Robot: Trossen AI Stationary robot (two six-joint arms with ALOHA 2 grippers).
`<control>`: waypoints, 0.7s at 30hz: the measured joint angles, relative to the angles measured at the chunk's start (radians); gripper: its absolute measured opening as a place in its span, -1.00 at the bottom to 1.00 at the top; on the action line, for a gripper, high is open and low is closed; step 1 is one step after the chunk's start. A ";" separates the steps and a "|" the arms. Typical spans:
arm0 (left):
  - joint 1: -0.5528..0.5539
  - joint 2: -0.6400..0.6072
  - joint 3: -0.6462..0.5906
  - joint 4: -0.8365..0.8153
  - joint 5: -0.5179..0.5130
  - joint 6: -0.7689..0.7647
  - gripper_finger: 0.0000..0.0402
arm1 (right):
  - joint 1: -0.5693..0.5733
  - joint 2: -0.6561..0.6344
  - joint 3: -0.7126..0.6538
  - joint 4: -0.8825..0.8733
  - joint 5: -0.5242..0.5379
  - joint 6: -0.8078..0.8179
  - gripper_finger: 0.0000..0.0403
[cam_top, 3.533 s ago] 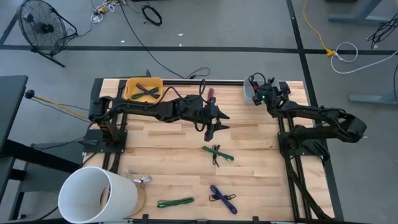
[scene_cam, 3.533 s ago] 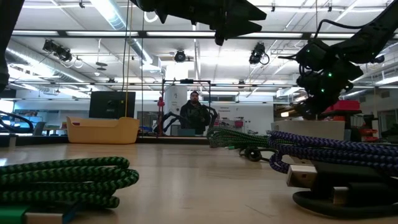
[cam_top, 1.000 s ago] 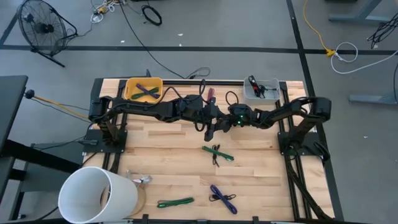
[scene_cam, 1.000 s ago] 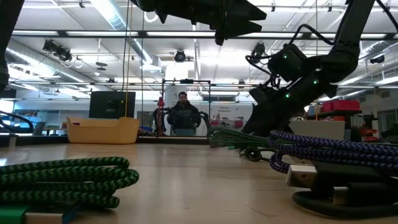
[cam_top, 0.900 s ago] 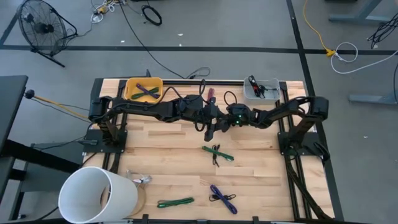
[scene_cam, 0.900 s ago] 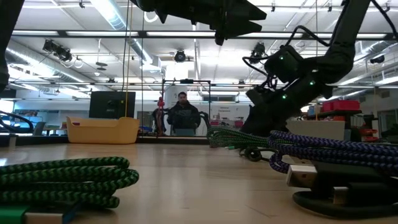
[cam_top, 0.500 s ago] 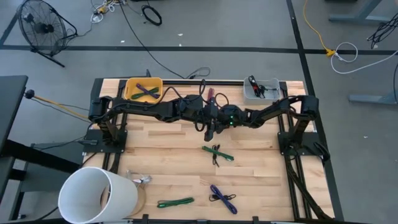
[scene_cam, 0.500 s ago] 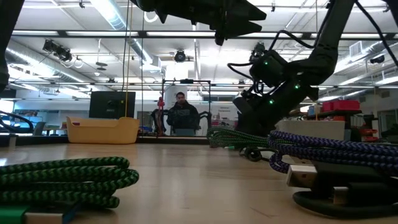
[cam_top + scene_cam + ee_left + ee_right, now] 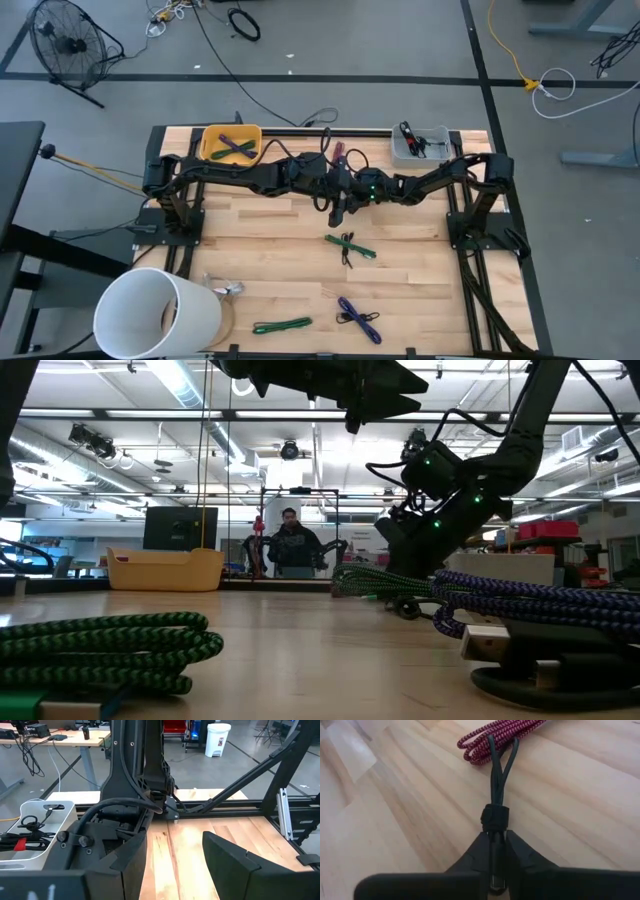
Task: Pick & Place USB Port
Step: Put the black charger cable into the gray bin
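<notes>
A black USB cable [image 9: 496,795], bundled with a tie band, sits between the fingers of my right gripper [image 9: 495,862], which is shut on it. A red braided cable [image 9: 500,732] lies coiled on the wood just beyond it, at the table's far middle [image 9: 338,152]. My right gripper [image 9: 352,188] reaches in low from the right to the table's centre. My left gripper [image 9: 175,845] is open and hangs above the same spot [image 9: 343,205], touching nothing; the right arm fills much of the left wrist view. My right gripper pinches the black cable bundle between its two fingers just behind the tie band [image 9: 495,837]. The fingers lie along the cable, low over the wood. The looped end [image 9: 501,757] points out ahead toward the red cable; whether it rests on the table I cannot tell.
A yellow bin [image 9: 207,146] at far left and a grey bin [image 9: 398,148] at far right hold cables. A green-black cable [image 9: 350,246], a purple cable [image 9: 358,318] and a green cable [image 9: 281,325] lie nearer. A white cylinder [image 9: 155,312] stands at the near left corner.
My right arm has slid far toward the table's left and dropped, closing in beside the left gripper, then held still. The left arm has not moved.
</notes>
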 joint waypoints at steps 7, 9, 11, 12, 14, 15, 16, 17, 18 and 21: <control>0.000 0.000 0.000 0.000 0.000 -0.006 -0.02 | 0.001 -0.201 -0.005 -0.205 0.057 -0.040 -0.89; 0.000 0.000 0.000 0.000 0.000 -0.006 -0.02 | 0.000 -0.284 -0.005 -0.291 0.094 -0.060 -0.89; 0.000 0.000 0.000 0.000 0.000 -0.006 -0.02 | 0.000 -0.376 -0.004 -0.370 0.126 -0.080 -0.89; 0.000 0.000 0.000 0.000 0.000 -0.006 -0.02 | -0.001 -0.421 0.006 -0.422 0.146 -0.091 -0.89; 0.000 0.000 0.000 0.000 0.000 -0.006 -0.02 | -0.008 -0.506 0.038 -0.549 0.197 -0.116 -0.89; 0.001 0.000 0.000 0.000 0.000 -0.006 -0.02 | -0.013 -0.543 0.058 -0.617 0.235 -0.130 -0.89; 0.001 0.000 0.000 0.001 0.000 -0.003 -0.02 | -0.017 -0.576 0.080 -0.683 0.278 -0.144 -0.89; 0.001 0.000 0.000 0.000 0.000 0.000 -0.02 | -0.023 -0.605 0.104 -0.740 0.322 -0.156 -0.89; 0.001 0.000 0.000 0.001 0.000 0.000 -0.02 | -0.030 -0.631 0.129 -0.791 0.358 -0.167 -0.89; 0.001 0.000 0.000 0.001 0.000 0.001 -0.02 | -0.053 -0.686 0.196 -0.896 0.420 -0.206 -0.89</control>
